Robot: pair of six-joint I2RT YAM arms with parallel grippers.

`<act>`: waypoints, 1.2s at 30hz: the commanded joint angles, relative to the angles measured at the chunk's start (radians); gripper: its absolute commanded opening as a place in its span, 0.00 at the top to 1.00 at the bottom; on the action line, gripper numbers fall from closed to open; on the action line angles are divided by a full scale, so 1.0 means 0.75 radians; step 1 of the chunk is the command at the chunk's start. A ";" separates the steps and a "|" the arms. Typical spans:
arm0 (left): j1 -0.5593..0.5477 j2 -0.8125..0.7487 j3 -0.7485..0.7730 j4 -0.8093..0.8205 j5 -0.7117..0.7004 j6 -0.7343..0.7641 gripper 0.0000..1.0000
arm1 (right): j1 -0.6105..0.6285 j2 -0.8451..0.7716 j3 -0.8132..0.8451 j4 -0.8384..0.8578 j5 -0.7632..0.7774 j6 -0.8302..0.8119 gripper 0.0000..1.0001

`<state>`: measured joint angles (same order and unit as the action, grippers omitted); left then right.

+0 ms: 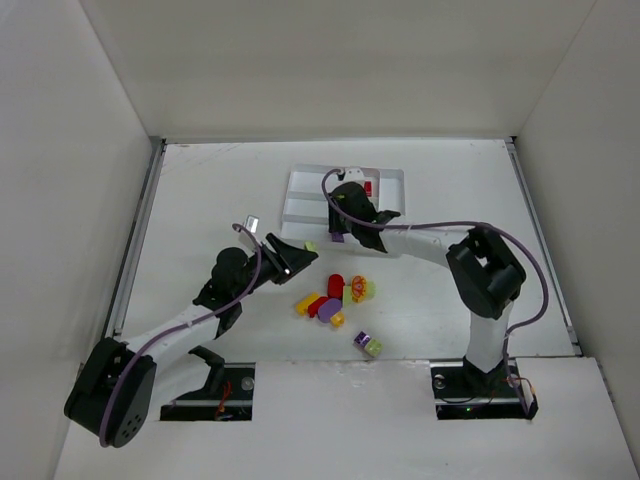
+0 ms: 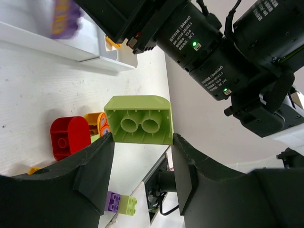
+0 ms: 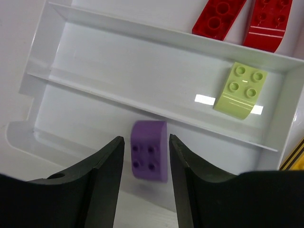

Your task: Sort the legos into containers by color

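Just in front of the tray's [image 1: 305, 190] near edge, a lime brick [image 2: 138, 119] is gripped by the closed jaws of the left gripper [image 2: 142, 144]. A loose pile of bricks [image 1: 335, 298] is spread on the worktop [image 1: 200, 200] on the near side of the tray. Over the tray's nearest slot the right gripper [image 3: 146, 142] is held with jaws parted; a blurred purple brick [image 3: 149, 151] is seen between them, a slight gap on either side. A second lime brick [image 3: 241, 90] lies in the middle slot.

Flat white surface [image 1: 200, 190], matte, lightly scuffed. Boxed in by plain white walls [image 1: 330, 60] at back and both sides. Thin grey rail [image 1: 133, 245] along left edge, another along right. Soft, even overhead light; faint shadows only.
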<state>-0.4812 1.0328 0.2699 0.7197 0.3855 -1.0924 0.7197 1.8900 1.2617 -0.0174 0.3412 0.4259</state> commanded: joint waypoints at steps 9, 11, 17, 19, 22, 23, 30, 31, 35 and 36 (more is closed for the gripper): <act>0.041 -0.027 0.004 0.063 0.002 0.021 0.85 | 0.031 -0.006 0.093 0.009 0.067 -0.225 0.47; 0.043 -0.007 0.025 0.055 -0.025 0.021 0.85 | 0.031 -0.090 0.022 0.039 0.046 -0.155 0.43; -0.001 0.179 0.223 -0.017 -0.188 0.066 0.84 | 0.009 -0.472 -0.356 0.172 0.007 0.025 0.39; -0.024 0.281 0.315 -0.041 -0.264 0.100 0.83 | 0.013 -0.619 -0.510 0.191 0.030 0.072 0.39; -0.051 0.453 0.472 -0.094 -0.368 0.168 0.82 | 0.029 -0.816 -0.696 0.181 0.064 0.146 0.41; -0.057 0.528 0.543 -0.127 -0.395 0.190 0.82 | 0.046 -0.875 -0.751 0.177 0.069 0.174 0.41; -0.057 0.891 0.932 -0.340 -0.457 0.280 0.80 | 0.227 -1.131 -0.909 -0.015 0.118 0.258 0.36; -0.055 0.932 0.979 -0.366 -0.465 0.293 0.79 | 0.264 -1.143 -0.909 -0.050 0.138 0.258 0.33; -0.061 1.038 1.143 -0.481 -0.493 0.358 0.74 | 0.422 -1.195 -0.899 -0.191 0.212 0.260 0.22; -0.063 1.059 1.176 -0.503 -0.502 0.374 0.73 | 0.465 -1.211 -0.895 -0.240 0.224 0.265 0.19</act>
<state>-0.5224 1.8225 1.0657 0.4126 0.0479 -0.8776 1.0084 1.0195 0.5770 -0.0967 0.4431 0.6060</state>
